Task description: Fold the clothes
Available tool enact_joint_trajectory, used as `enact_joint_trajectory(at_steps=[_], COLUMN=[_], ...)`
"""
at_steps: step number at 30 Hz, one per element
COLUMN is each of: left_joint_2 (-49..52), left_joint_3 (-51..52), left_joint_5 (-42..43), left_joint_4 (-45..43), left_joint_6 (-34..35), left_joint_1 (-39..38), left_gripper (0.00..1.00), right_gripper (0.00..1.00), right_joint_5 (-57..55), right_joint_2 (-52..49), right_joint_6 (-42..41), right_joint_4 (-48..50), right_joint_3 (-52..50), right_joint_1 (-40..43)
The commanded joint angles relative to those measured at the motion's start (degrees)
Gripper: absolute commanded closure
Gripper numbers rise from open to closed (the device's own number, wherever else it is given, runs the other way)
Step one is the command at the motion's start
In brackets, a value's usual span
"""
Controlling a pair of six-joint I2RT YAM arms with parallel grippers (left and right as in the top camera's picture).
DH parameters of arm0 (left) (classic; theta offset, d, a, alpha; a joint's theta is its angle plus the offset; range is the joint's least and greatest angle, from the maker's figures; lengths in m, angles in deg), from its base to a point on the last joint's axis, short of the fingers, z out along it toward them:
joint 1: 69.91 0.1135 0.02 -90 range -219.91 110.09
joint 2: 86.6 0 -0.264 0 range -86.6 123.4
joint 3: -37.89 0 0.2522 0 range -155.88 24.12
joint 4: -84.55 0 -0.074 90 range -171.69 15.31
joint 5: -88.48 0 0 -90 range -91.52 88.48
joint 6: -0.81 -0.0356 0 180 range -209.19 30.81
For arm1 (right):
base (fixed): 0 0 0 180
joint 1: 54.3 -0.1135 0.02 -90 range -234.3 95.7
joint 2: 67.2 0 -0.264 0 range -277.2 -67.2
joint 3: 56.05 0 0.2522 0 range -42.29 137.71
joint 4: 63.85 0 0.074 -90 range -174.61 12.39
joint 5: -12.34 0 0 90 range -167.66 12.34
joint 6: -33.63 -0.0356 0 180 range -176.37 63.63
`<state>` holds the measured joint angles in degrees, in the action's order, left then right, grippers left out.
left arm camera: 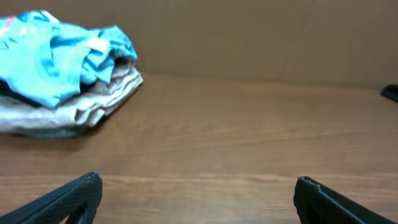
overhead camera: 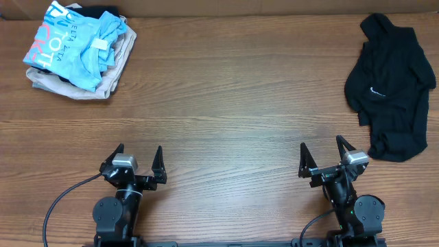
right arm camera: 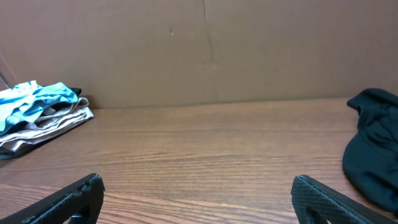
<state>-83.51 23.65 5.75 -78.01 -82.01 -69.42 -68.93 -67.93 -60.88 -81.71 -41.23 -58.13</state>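
Left gripper (overhead camera: 140,148) and right gripper (overhead camera: 320,143) both gape wide. One blue shirt (overhead camera: 68,44) tops beige cloth (overhead camera: 115,68), one black top (overhead camera: 391,89) far right.

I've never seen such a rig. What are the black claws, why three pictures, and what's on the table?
Those are two robot arms, each ending in a two-finger gripper: the left gripper and the right gripper, both open and holding nothing. One picture looks down from above; the other two come from cameras on the wrists, so the dark tips in their lower corners are each arm's own fingers. On the table, a light blue T-shirt sits on a beige garment far left; a black top lies crumpled far right.
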Motion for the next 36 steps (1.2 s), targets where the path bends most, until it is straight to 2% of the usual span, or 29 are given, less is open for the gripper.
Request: enact_joint_trajectory(at_steps=[1,36], left_joint_2=[-2.0,-2.9], left_joint_3=[0.2,0.2], left_joint_5=[-0.5,-0.4], left_joint_4=[0.2,0.2], left_joint_6=[0.7,0.7], left_joint_1=[0.3,0.7], left_gripper=[0.00,0.00], right_gripper=[0.00,0.00], right_joint_5=[-0.2,-0.2], right_joint_2=[0.6,0.6], right_joint_6=[-0.4,-0.4], right_joint_4=[0.2,0.1], right_joint_3=[-0.6,-0.6], right_joint_1=[-0.3,-0.3])
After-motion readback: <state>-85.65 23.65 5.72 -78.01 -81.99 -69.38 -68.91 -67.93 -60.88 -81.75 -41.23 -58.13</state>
